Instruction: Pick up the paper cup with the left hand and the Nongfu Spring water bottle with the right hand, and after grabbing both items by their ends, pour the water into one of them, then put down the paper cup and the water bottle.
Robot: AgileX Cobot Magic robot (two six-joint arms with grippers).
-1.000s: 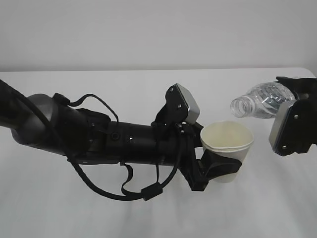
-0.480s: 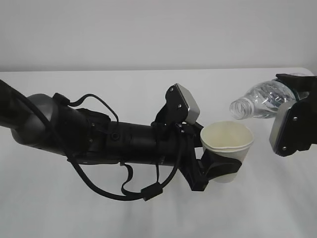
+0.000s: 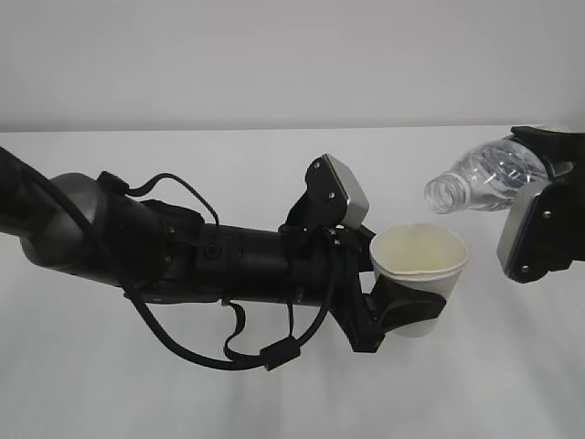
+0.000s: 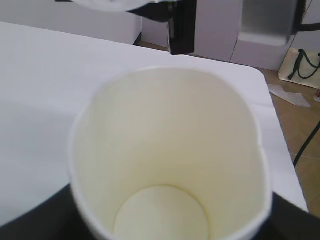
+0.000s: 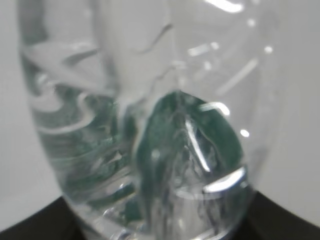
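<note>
Cup [image 3: 419, 261] held — bottle [image 3: 480, 181] tilted above.

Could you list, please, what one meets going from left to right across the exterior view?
Left arm → left gripper clamped on the paper cup → paper cup → Nongfu Spring water bottle, tilted with its open mouth towards the cup → right gripper holding the bottle's far end.

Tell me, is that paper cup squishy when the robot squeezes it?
Probably, yes. The paper cup has thin walls, and its rim looks pressed out of round where the left gripper's fingers clamp it. It looks empty inside, so it's likely very light.
</note>
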